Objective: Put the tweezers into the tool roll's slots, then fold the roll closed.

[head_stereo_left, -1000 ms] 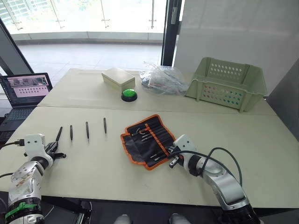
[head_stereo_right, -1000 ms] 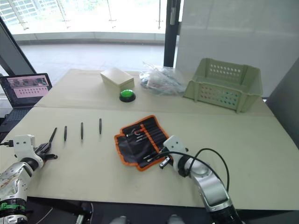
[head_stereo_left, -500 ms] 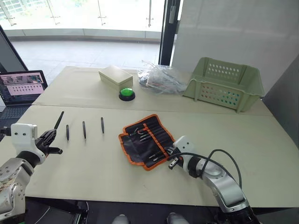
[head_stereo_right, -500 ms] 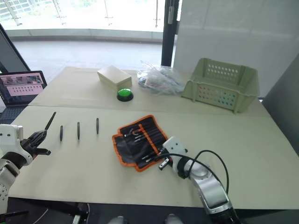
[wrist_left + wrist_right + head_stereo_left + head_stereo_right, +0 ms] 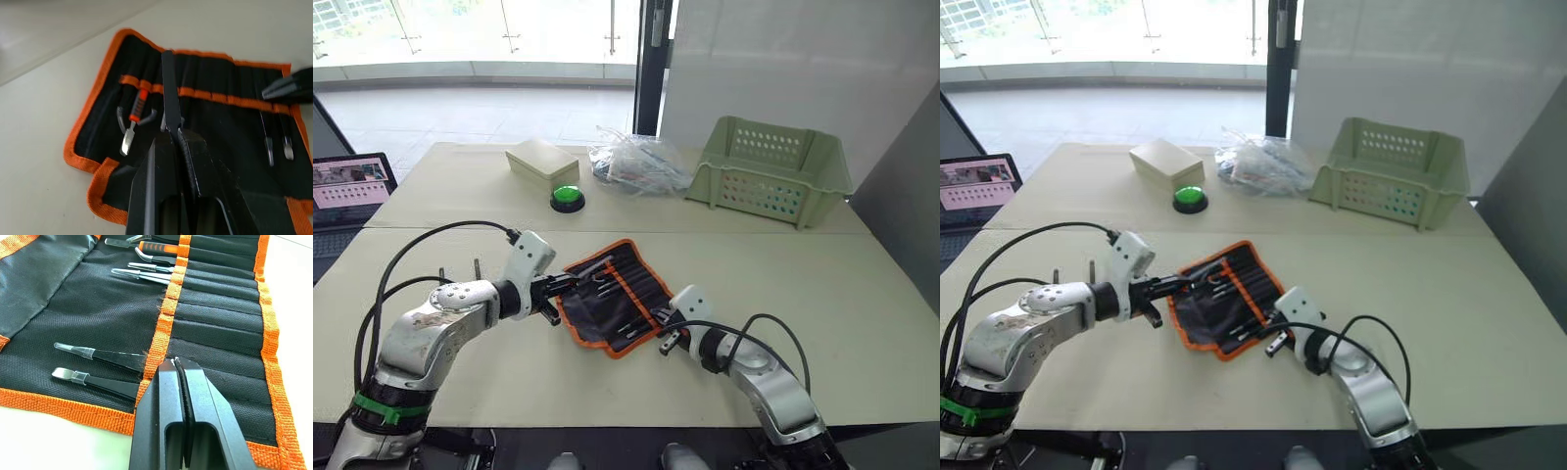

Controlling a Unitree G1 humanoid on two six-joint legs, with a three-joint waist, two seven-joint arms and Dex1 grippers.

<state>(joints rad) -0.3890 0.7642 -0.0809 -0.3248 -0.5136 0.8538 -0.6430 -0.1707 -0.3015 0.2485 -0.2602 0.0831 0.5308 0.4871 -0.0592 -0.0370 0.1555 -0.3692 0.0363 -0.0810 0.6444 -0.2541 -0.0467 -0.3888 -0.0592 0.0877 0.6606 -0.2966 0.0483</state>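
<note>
Head cam first: the tool roll lies unfolded mid-table, tilted so its long axis runs roughly from 11 to 5 o'clock. The left gripper sits at its 9 o'clock edge, clamped on one of the tweezers, which points toward 2 o'clock across the roll. The right gripper presses on the roll's 4 o'clock edge. Two more tweezers poke up behind the left arm, around 9 o'clock from the roll, with a green basket well off at 1 o'clock.

Left wrist cam: the held tweezer sticks straight out from the pinched fingers, tip over the orange strip that borders the slots. So I'd call this the insertion step. Next move probably means lining the tip up with an empty pocket and sliding it in lengthwise.

Right wrist cam: the right fingers are squeezed together on the roll's orange strip, looks like pinning the fabric down. Two tweezers are already slotted beside them.
</note>
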